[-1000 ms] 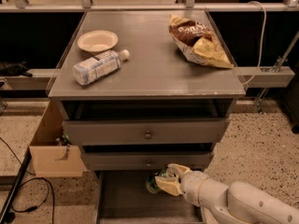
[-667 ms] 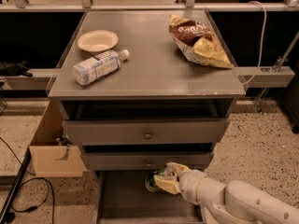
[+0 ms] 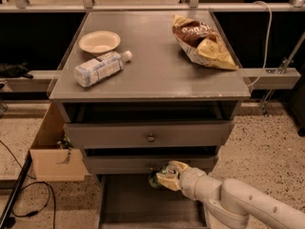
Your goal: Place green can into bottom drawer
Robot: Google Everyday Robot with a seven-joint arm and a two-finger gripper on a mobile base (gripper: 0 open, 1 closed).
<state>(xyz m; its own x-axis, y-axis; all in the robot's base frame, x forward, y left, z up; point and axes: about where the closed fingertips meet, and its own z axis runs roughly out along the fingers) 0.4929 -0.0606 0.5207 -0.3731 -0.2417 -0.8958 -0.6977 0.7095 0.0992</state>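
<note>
— What changed over that last second?

— Very little. The pincer [image 3: 163,176] edged a touch toward the far end of the bottom drawer [image 3: 138,206] and ended just beneath the front of the middle drawer [image 3: 143,164]. Nothing else moved.

— And the green can [image 3: 154,179]?

— It went along with it. The pincer was closed around the can, which stuck out on its left side, dark against the pale fingers. The can hung over the far end of the drawer. I could not tell whether it touched the floor of the drawer.

— So it hadn't been let go.

— No. The drawer stood pulled out toward the near side, and the arm reached in from the near right. I'd judge the carrying was all but done, with only the lowering and the release left.

— Any worry?

— The can sat close under the middle drawer's front, so letting go there might knock it against that edge. A spot a little nearer would probably give it more room.

— And the things on the table [image 3: 157,78]?

— The bottle [image 3: 100,68], the bowl [image 3: 99,42] and the snack bag [image 3: 202,42] lay just as they had, well apart from all this.
</note>
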